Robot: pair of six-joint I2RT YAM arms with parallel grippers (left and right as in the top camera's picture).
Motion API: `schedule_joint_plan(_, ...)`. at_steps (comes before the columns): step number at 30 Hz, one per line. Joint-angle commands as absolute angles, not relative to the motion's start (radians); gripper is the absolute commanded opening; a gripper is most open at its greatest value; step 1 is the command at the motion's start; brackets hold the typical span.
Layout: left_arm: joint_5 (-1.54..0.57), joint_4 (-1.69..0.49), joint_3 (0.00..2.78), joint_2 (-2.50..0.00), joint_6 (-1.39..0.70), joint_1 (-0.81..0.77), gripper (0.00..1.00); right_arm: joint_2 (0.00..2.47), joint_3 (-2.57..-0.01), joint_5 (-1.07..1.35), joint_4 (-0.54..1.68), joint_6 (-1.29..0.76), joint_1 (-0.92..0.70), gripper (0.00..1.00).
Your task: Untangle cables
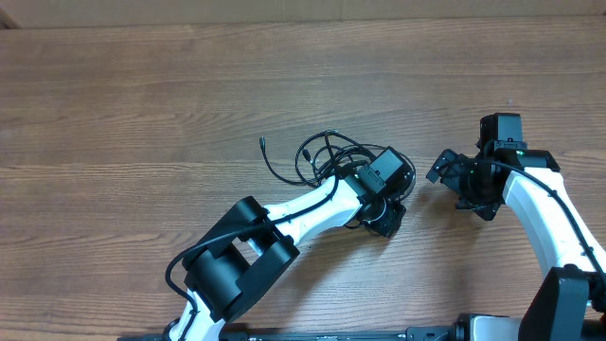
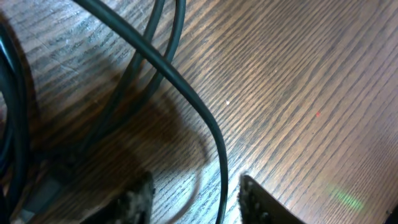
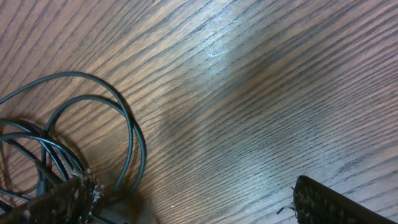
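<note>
Two pincers work at the cables [image 1: 327,156], a loose black tangle lying on the wooden table [image 1: 142,95]. The left gripper [image 2: 196,198], low at the tangle's near-right edge, is partly released: its fingertips [image 2: 138,198] stand apart with one strand running between them, unpinched. The right gripper [image 3: 199,202], just right of the tangle, is spread wide and grasps nothing; one of its fingers sits by the outer loops, and contact cannot be told.
</note>
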State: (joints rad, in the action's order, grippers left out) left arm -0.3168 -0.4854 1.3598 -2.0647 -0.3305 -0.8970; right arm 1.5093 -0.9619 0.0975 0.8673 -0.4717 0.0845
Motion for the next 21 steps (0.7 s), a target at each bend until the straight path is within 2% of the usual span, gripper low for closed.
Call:
schedule_joint_plan(1, -0.304, -0.486, 1.350, -2.074, -0.314, -0.904, 0.36, 1.515, -0.968, 0.099, 0.865, -0.479, 0.086, 1.00)
schedule_joint_plan(4, -0.303, -0.485, 1.350, -2.074, -0.314, -0.904, 0.17, 1.515, -0.968, 0.099, 0.865, -0.479, 0.086, 1.00)
schedule_joint_plan(6, -0.303, -0.485, 1.350, -2.074, -0.314, -0.904, 0.13, 1.515, -0.968, 0.099, 0.865, -0.479, 0.086, 1.00)
schedule_joint_plan(8, -0.304, -0.486, 1.350, -2.074, -0.314, -0.904, 0.04, 1.515, -0.968, 0.099, 0.865, -0.479, 0.086, 1.00)
schedule_joint_plan(16, -0.359, -0.511, 1.353, -2.045, -0.315, -0.867, 0.04, 1.515, -0.968, 0.099, 0.865, -0.479, 0.086, 1.00)
schedule_joint_plan(21, -0.438, -0.557, 1.354, -1.923, -0.315, -0.791, 0.04, 1.515, -0.968, 0.099, 0.865, -0.479, 0.086, 1.00)
